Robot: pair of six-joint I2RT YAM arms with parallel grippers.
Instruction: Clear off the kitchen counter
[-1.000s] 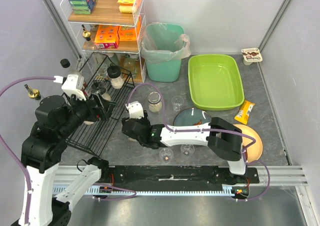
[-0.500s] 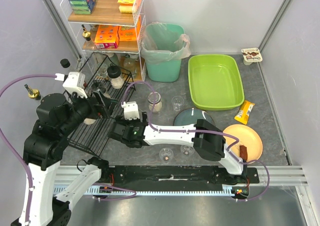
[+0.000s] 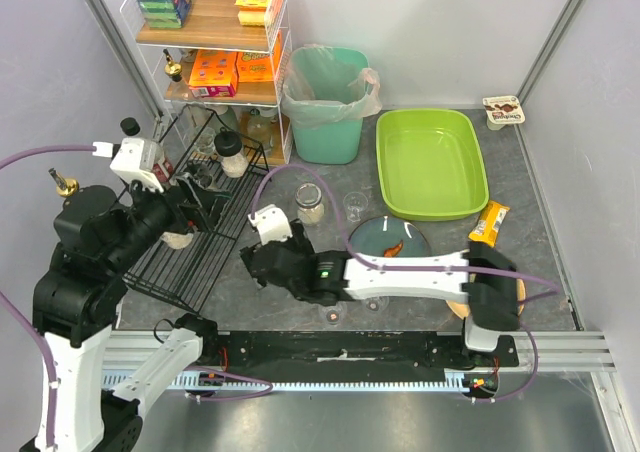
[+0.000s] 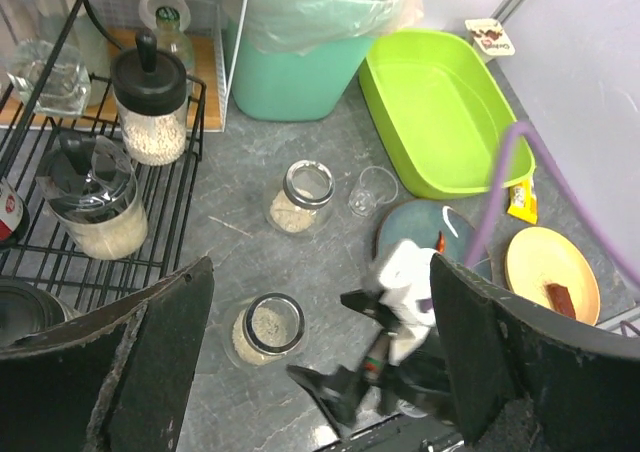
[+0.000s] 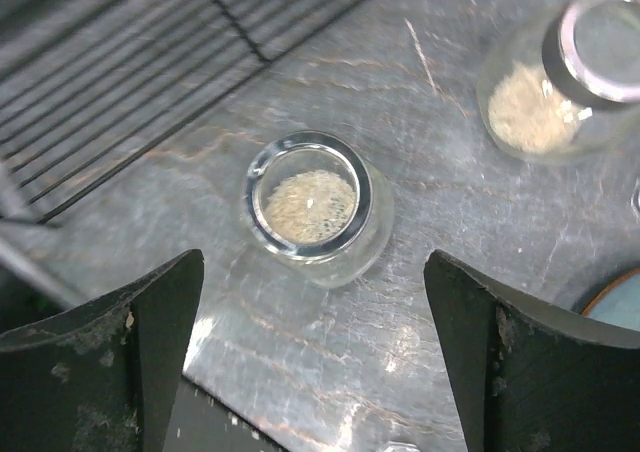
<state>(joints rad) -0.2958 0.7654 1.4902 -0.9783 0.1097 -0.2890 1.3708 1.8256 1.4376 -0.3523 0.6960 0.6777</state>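
Now the right arm is reaching low and far across the kitchen counter toward the black wire rack. Its long link is lying almost flat and its wrist is bending down just beside the rack's right edge. The right gripper is pointing down at a small open glass jar with pale grains inside, and this jar is standing upright on the counter just to the right of the rack. The two fingers are standing wide apart, one on each side of the jar, with bare counter showing between each finger and the glass, so they are grasping nothing.

The left arm is holding itself high, folded at the elbow, with its wrist leaning over the rack. The left gripper is hanging above the rack's right part and pointing nearly sideways. Its fingers are also spread wide and they are empty.

The counter is lying under everything, wide, dark grey and mottled. Further right of the rack, a second grain jar and a clear cup are standing near each other. Beyond them a blue-grey plate and a yellow plate are lying, and a lime-green tub is sitting well apart from the rack. On the rack itself a black-lidded jar is standing.
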